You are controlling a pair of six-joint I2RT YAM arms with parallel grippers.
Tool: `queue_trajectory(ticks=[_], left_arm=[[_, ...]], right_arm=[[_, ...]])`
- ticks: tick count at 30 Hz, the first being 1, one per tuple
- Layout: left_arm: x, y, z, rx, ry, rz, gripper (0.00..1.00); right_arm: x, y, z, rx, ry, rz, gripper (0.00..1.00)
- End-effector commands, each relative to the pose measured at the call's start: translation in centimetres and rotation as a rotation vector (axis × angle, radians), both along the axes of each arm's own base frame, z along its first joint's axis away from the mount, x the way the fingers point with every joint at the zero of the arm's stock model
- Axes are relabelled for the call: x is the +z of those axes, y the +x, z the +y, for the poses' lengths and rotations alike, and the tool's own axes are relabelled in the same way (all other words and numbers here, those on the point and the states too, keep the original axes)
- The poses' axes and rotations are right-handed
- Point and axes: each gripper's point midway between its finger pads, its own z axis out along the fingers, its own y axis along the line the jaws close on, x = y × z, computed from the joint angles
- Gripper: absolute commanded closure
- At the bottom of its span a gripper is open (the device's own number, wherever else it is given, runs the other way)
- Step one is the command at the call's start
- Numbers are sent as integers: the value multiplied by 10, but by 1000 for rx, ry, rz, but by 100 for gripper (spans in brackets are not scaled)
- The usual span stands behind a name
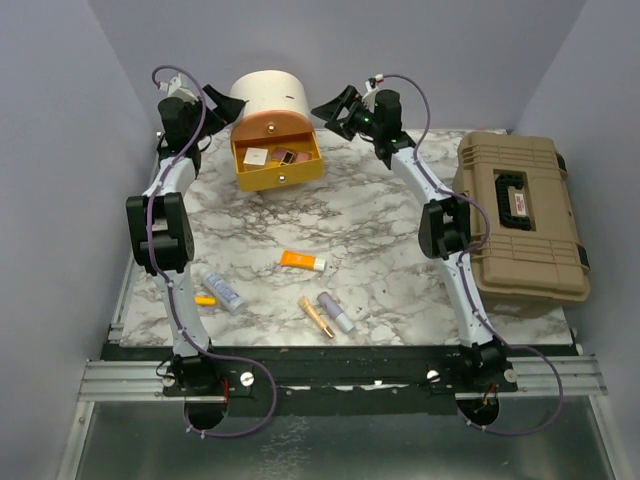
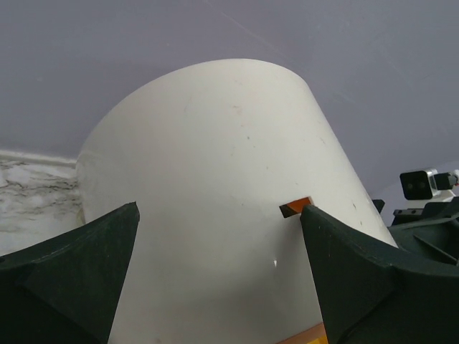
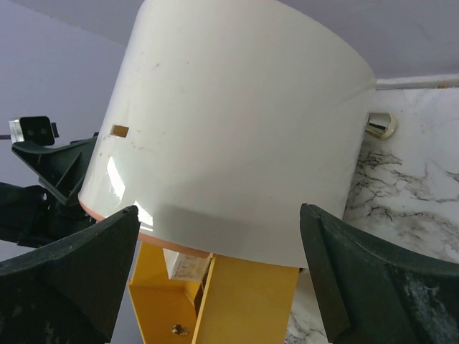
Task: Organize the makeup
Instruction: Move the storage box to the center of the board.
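The cream-and-orange round case (image 1: 270, 93) stands at the back with its yellow drawer (image 1: 279, 172) pulled out. A small white cube (image 1: 256, 156) and a pink palette (image 1: 285, 155) lie in the drawer. My left gripper (image 1: 232, 108) is open and empty at the case's left side. My right gripper (image 1: 328, 116) is open and empty at its right side. On the table in front lie an orange tube (image 1: 302, 261), a whitish tube (image 1: 222, 291), a yellow pen (image 1: 205, 300), a gold tube (image 1: 316, 316) and a lilac tube (image 1: 336, 312). Both wrist views show the case (image 2: 215, 186) (image 3: 237, 129) between open jaws.
The big tan toolbox (image 1: 520, 215) lies shut at the right of the marble table (image 1: 370, 215). Lilac walls close in the back and sides. In the right wrist view the yellow drawer (image 3: 251, 301) hangs below the case, and a small shiny gold thing (image 3: 379, 125) sits by the case.
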Motion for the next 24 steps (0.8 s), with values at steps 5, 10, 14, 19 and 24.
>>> queue_trajectory(ticks=[5,10,14,19,24], left_arm=[[-12,-22,-32,-234,-29,-46,4],[-30,-38,-55,-352,-37,-13,5],[-39,-46,-72,-425,-60,16,6],[-36,-48,-87,-458,-78,22,7],[-29,-44,-98,-471,-137,46,8]], right_arm=[[-9,-12,20,115,54,-10,0],[-13,-28,37,195,59,-20,0],[-18,-36,44,219,-3,-52,0],[-16,-43,46,248,3,-45,0],[-5,-53,49,242,-38,-52,0]])
